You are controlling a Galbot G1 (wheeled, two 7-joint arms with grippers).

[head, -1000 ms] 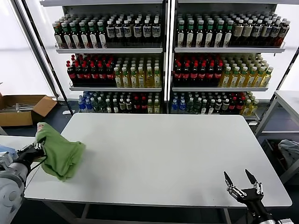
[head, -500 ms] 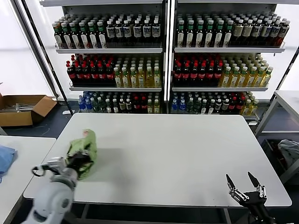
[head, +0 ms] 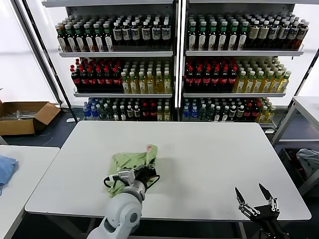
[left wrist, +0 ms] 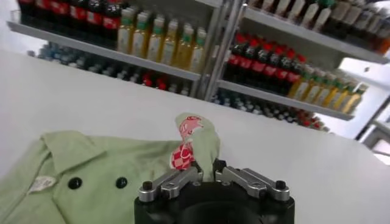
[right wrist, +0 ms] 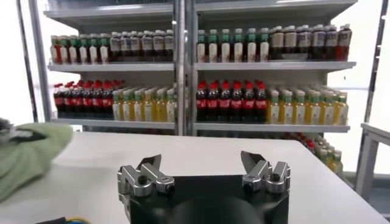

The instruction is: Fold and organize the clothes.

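A light green shirt [head: 130,160] lies crumpled on the white table [head: 209,154], left of centre. In the left wrist view the shirt [left wrist: 97,176] shows its collar, two dark buttons and a red-and-white checkered patch. My left gripper [head: 147,173] is shut on a fold of the shirt at its near right edge; in the left wrist view my left gripper [left wrist: 205,168] pinches the fabric just below the checkered patch. My right gripper [head: 254,198] is open and empty at the table's near right edge; it also shows open in the right wrist view [right wrist: 201,165]. The shirt [right wrist: 27,155] shows close at the left edge there.
Shelves of bottles [head: 174,69] stand behind the table. A second white table [head: 20,164] with a blue cloth [head: 5,169] is at the left. A cardboard box [head: 25,115] sits on the floor at the far left.
My left gripper has dragged the shirt from the table's left edge rightward toward the middle. The shirt now lies lower and more spread out. The right gripper has barely moved.
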